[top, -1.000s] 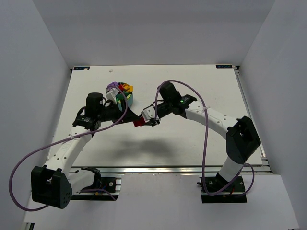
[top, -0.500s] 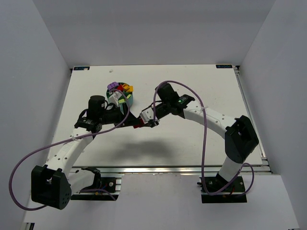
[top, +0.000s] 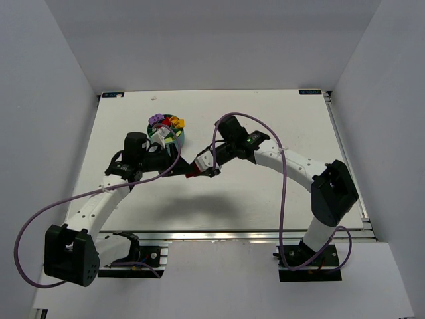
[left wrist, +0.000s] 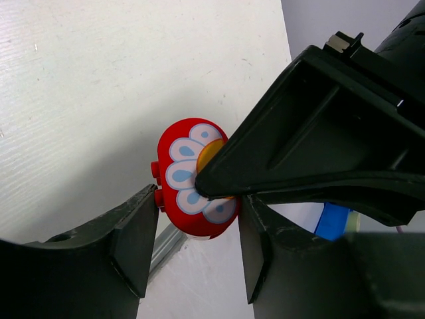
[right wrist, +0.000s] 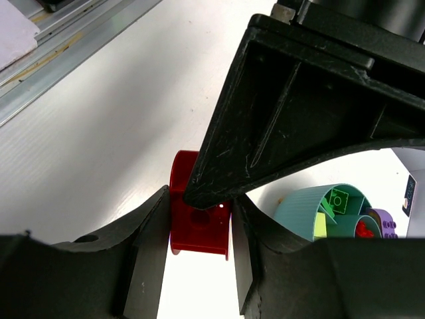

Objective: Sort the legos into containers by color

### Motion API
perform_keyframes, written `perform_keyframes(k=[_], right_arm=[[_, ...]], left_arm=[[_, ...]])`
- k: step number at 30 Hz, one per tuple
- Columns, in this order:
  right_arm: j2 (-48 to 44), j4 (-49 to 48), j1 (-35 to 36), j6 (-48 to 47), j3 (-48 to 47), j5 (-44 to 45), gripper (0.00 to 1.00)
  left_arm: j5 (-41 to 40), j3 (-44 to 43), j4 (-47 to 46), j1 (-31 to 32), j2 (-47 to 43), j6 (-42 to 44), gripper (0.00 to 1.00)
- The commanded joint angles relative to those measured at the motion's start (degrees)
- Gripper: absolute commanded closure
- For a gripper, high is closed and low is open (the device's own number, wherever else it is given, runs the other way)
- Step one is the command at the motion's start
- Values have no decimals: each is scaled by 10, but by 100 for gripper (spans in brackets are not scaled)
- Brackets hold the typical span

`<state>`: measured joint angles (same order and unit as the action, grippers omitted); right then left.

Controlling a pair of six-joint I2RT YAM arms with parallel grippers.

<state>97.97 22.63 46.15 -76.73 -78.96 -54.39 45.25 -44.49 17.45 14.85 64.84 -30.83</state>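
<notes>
The red lego (top: 191, 173) is clamped between the fingers of the right hand (right wrist: 199, 229), at 5 o'clock of the teal cup (right wrist: 295, 209) in the top view. The left hand (left wrist: 196, 222) is placed around the same lego; whether it grips cannot be told.

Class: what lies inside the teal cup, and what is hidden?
A green brick, a yellow piece, a red piece and a purple brick show in the cup; the right pincer covers its lower part.

Red flower-printed brick (left wrist: 189, 179) is held aloft; teal divided cup (right wrist: 295, 209) nearby holds green, purple, yellow, red bricks (right wrist: 337, 199).
</notes>
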Motion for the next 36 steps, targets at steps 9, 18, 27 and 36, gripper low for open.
perform_keyframes(k=[9,18,27,36], right_arm=[[-7,-4,9,-21,2,-10,53],[-29,-136,5,102,51,24,11],[-73,-231,-52,236,82,79,11],[-151,-304,-170,315,180,123,11]], left_arm=[[12,-14,-22,4,-3,-6,77],[-9,-14,3,4,-20,5,88],[-150,-58,100,1,-19,61,94],[-402,-143,103,-4,-56,66,96]])
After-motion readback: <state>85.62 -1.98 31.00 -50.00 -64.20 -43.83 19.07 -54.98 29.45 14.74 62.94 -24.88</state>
